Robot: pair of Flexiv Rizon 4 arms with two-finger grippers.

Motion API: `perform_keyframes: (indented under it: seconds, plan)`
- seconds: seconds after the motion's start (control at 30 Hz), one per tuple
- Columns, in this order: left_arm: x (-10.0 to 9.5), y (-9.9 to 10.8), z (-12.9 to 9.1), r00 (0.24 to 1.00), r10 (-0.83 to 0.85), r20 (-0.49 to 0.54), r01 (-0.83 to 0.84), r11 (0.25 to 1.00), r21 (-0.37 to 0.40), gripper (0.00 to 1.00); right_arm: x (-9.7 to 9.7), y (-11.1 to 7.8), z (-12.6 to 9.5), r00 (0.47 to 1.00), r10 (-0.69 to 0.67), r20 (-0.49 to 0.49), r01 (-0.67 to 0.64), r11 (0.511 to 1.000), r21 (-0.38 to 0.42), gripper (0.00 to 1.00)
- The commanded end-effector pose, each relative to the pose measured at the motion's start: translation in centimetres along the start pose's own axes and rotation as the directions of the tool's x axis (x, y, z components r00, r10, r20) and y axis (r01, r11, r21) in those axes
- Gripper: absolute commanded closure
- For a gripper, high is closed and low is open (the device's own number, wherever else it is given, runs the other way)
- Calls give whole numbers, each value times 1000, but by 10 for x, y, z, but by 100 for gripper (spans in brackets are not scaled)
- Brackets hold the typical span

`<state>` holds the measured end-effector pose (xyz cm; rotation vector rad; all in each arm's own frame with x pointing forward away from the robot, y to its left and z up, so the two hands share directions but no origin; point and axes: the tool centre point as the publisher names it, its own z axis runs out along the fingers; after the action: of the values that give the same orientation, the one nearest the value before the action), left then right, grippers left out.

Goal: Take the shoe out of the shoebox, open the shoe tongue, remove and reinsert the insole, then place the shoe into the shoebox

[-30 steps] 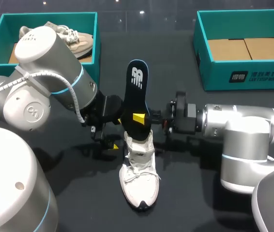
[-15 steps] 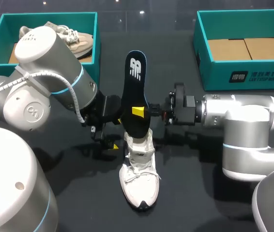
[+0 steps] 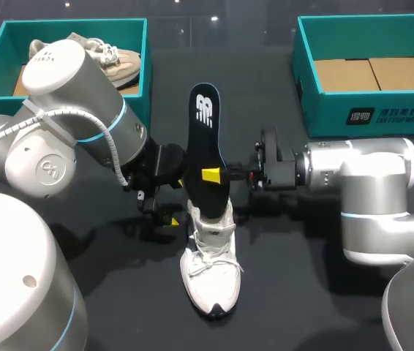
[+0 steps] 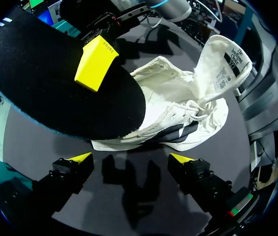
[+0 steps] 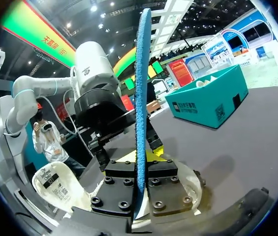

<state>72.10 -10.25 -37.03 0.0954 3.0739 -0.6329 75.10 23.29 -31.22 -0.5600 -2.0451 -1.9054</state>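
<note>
Our right gripper (image 3: 215, 175) is pinching the insole (image 3: 205, 135) from both faces; in its wrist view the blue edge stands upright, clamped between the two black finger blocks. Over the last second this gripper has shifted only slightly. The insole has stayed at about the same height, while its lower end still dips into the mouth of the white shoe (image 3: 210, 267). We judge the insertion to be under way but not finished, since most of the insole is still outside the shoe. The shoe has not shifted and stands on the table between our arms, its tongue (image 4: 226, 56) folded well back. Our left gripper (image 4: 129, 162) hangs spread just beside the shoe, holding nothing, and has stayed where it was. The teal shoebox (image 3: 308, 88) at far right lies well apart, for later.
</note>
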Motion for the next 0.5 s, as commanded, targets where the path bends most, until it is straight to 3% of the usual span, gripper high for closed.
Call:
perform_keyframes:
  seconds: [0.03,0.5]
  plan:
    - [0,0,1,1000,0,0,0,1000,-1,0,9,-14,-1,1000,-4,-1,4,1000,2,100]
    - [0,0,1,1000,0,0,0,1000,-1,0,13,-40,4,996,80,-29,-79,996,36,100]
